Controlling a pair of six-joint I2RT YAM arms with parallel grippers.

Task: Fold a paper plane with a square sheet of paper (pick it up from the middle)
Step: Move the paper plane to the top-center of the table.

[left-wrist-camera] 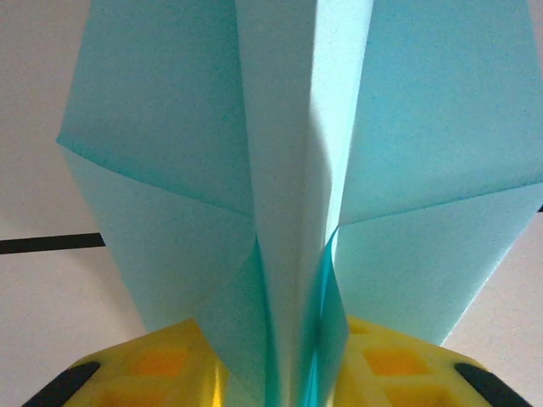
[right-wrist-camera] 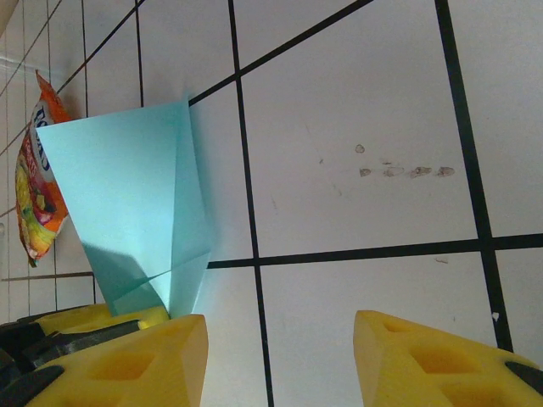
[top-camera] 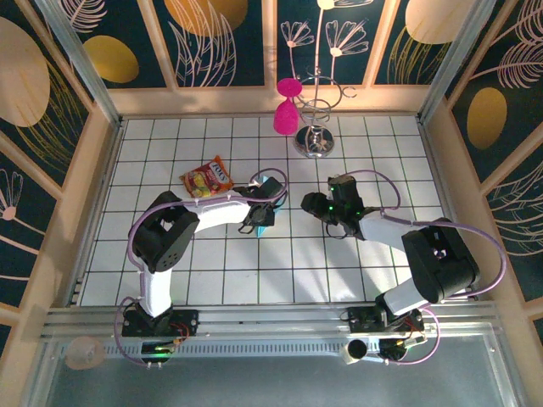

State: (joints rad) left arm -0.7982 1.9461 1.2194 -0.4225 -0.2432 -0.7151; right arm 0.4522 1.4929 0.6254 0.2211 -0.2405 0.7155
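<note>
The white tiled counter (top-camera: 198,268) is the biggest thing here. Near its middle is the paper plane (right-wrist-camera: 127,195). The light-blue paper is folded into a narrow shape, with a crease down the middle and a flap on each side. I think the folding is done, or almost done. What may be left is to let go and lay it down flat.

The left jaws sit on each side of the middle fold, with the paper between them. I cannot tell if they pinch it or are loose. The right jaws are close by but not touching the plane. They are apart with nothing in them.

Near the plane lies a red-and-yellow snack packet (top-camera: 208,178). Its big letters say "Fox's". The paper has no writing.
</note>
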